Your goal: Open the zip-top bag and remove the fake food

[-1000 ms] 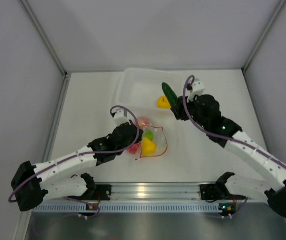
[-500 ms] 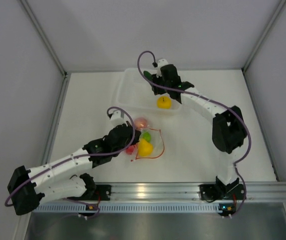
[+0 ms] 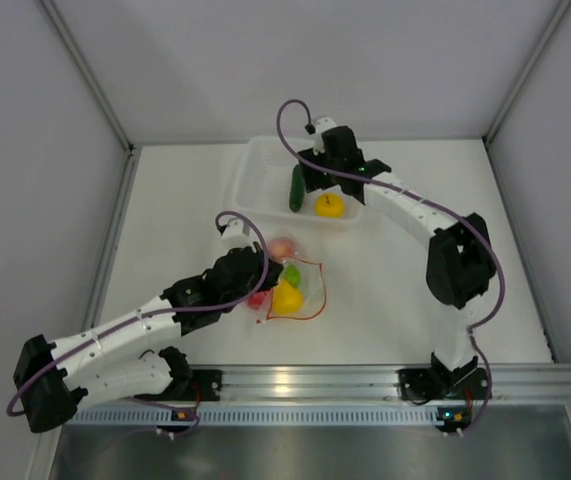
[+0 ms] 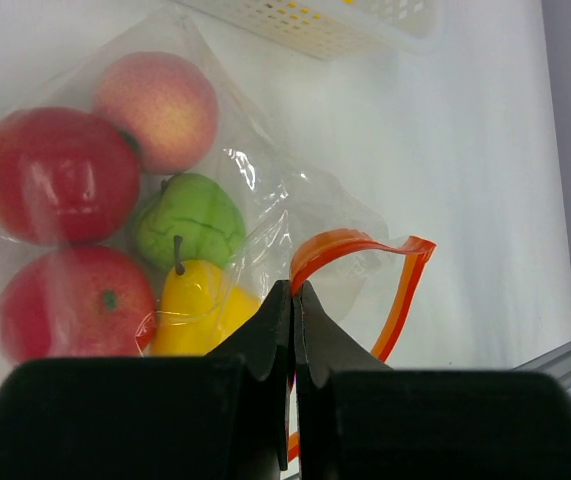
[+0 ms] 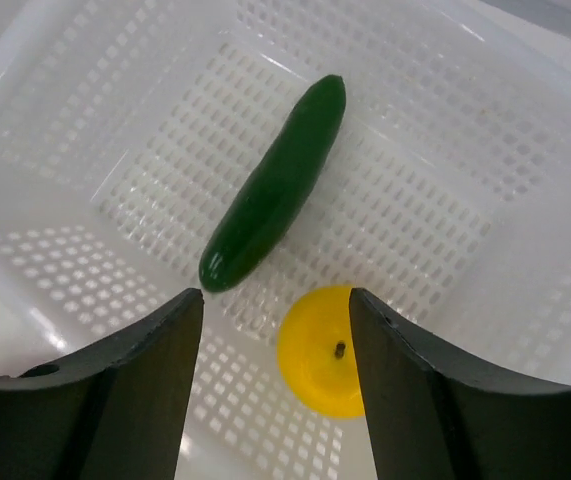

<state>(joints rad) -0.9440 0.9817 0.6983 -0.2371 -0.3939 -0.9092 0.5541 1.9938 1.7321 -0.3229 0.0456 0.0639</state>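
Note:
The clear zip-top bag (image 3: 300,283) lies at mid-table, its orange-red zip strip (image 4: 365,250) gaping open. Inside it are two red fruits (image 4: 60,175), a pink one (image 4: 155,95), a light-green one (image 4: 187,220) and a yellow one (image 4: 197,305). My left gripper (image 3: 263,288) (image 4: 294,290) is shut on the bag's zip strip. My right gripper (image 3: 317,185) (image 5: 276,305) is open and empty above the translucent white basket (image 3: 255,165) (image 5: 55,150). In the basket lie the dark green cucumber (image 3: 296,187) (image 5: 275,185) and a yellow round fruit (image 3: 328,205) (image 5: 325,350).
The basket stands at the back centre of the white table. Grey walls close in the back and both sides. A metal rail (image 3: 295,385) with both arm bases runs along the near edge.
The right arm moved further in over the basket with the cucumber in its grip, then opened; the cucumber now lies in the basket. The left gripper kept hold of the bag.

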